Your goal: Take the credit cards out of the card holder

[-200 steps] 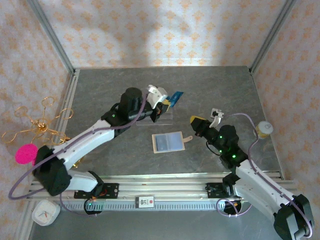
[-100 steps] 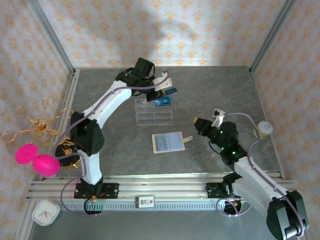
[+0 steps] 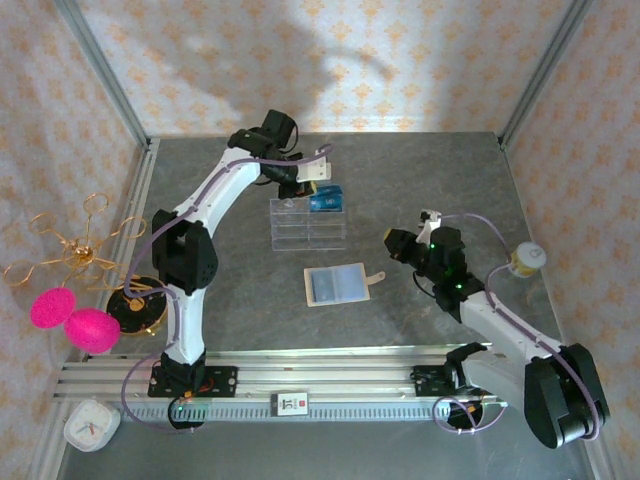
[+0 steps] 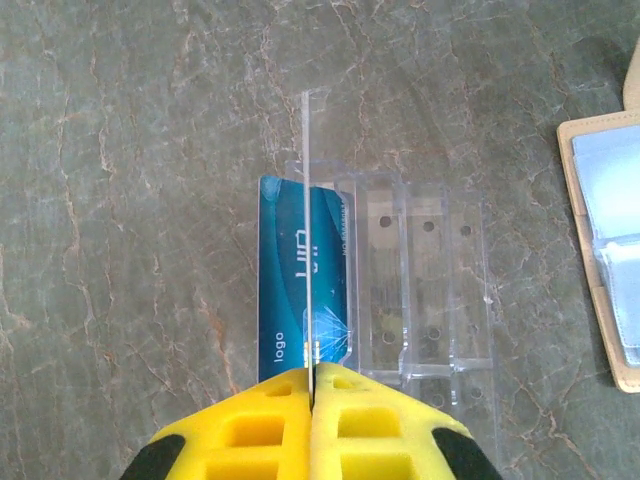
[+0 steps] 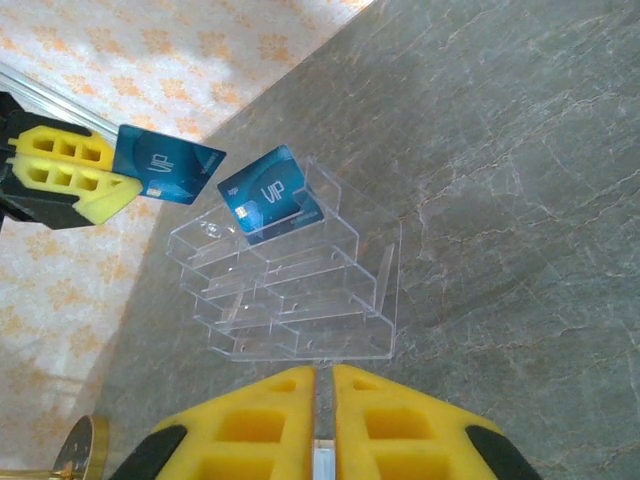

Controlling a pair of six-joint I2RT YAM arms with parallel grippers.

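My left gripper [image 4: 310, 375] is shut on a blue credit card [image 4: 308, 230], held on edge above the back of the clear tray [image 4: 420, 290]. From the right wrist view that gripper [image 5: 122, 176] and its card [image 5: 168, 164] hang just left of the tray's rear row. A second blue card [image 5: 270, 195] stands in a rear compartment [image 3: 325, 200]. The beige card holder [image 3: 338, 284] lies open on the table, in front of the tray. My right gripper [image 3: 390, 242] hovers right of the holder, jaws slightly apart, nothing between them [image 5: 323, 400].
The clear tray [image 3: 308, 224] sits mid-table with its front compartments bare. A gold wire stand [image 3: 85, 250] and pink balls [image 3: 70, 318] are at the left. A small jar [image 3: 527, 258] stands at the right edge. A white clock [image 3: 90, 428] lies beyond the front rail.
My left arm has swung back and stretched out, carrying the blue card from the tray's right side to above its rear row. The right gripper has come down slightly.
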